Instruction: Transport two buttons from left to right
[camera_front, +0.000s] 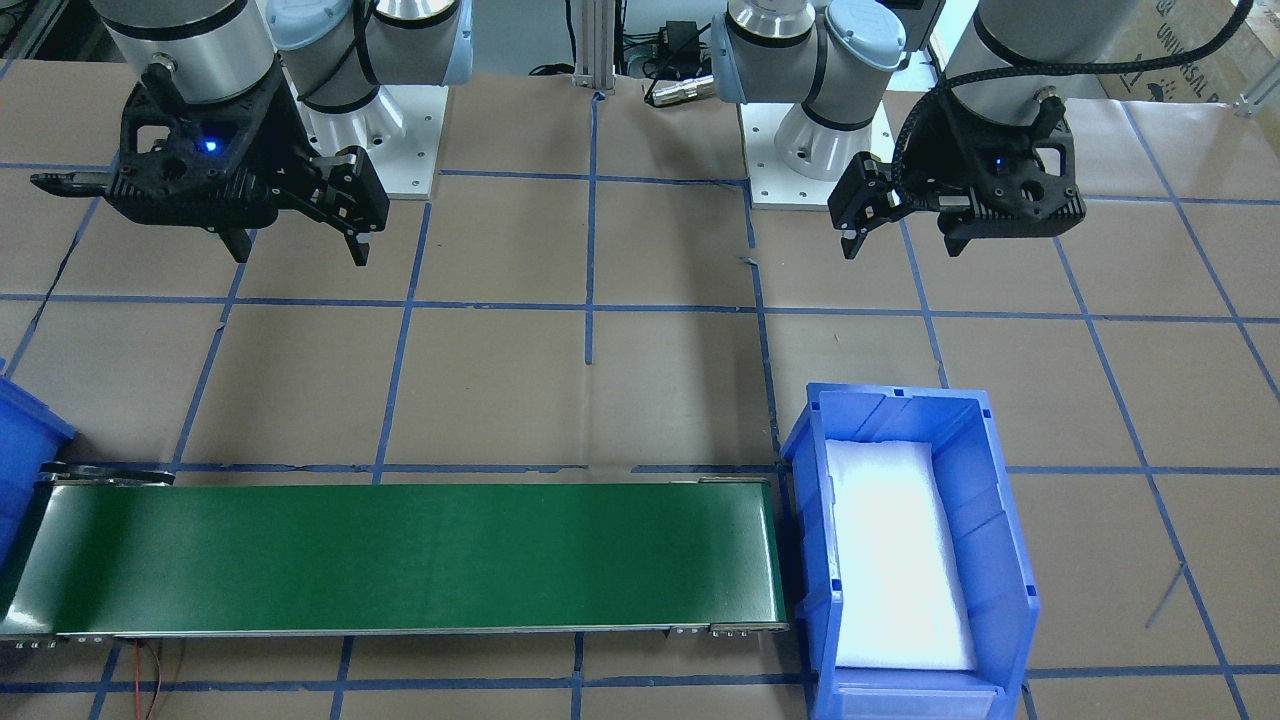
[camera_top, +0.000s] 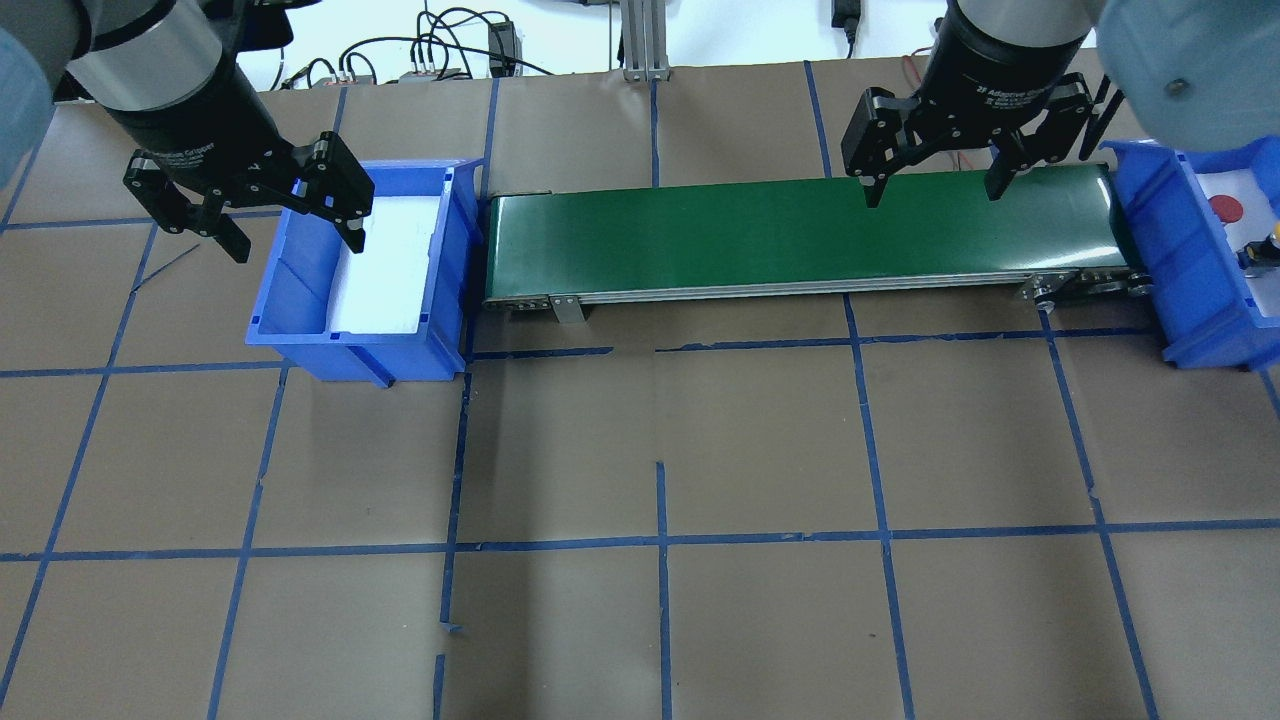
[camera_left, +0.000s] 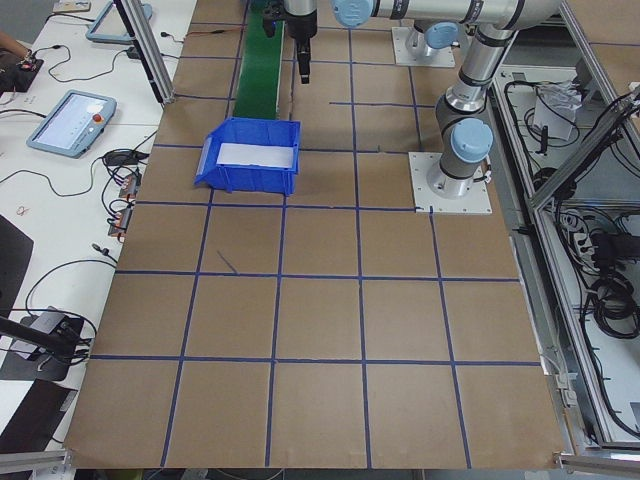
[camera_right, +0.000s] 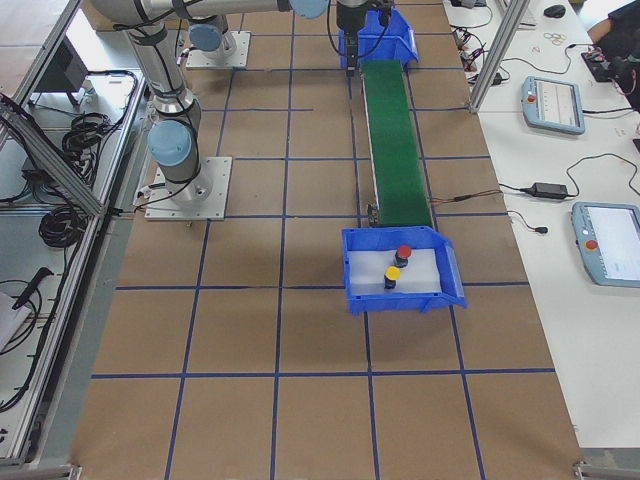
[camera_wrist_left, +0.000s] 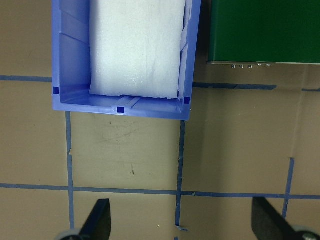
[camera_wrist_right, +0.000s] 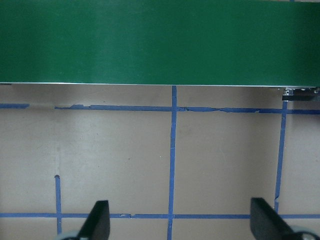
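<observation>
The red button (camera_right: 403, 252) and yellow button (camera_right: 393, 273) sat on foam in the blue bin (camera_right: 400, 302) at the conveyor's (camera_top: 800, 235) right end, probably light, rigid and slick-capped, best pinched across the black body, while the left claw (camera_top: 296, 245) and right claw (camera_top: 934, 193) hung wide and empty.

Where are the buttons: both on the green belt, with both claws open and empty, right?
Not on the green belt: the exterior right view shows the red button and yellow button in the blue bin at its end. The left claw and right claw are open and empty.
</observation>
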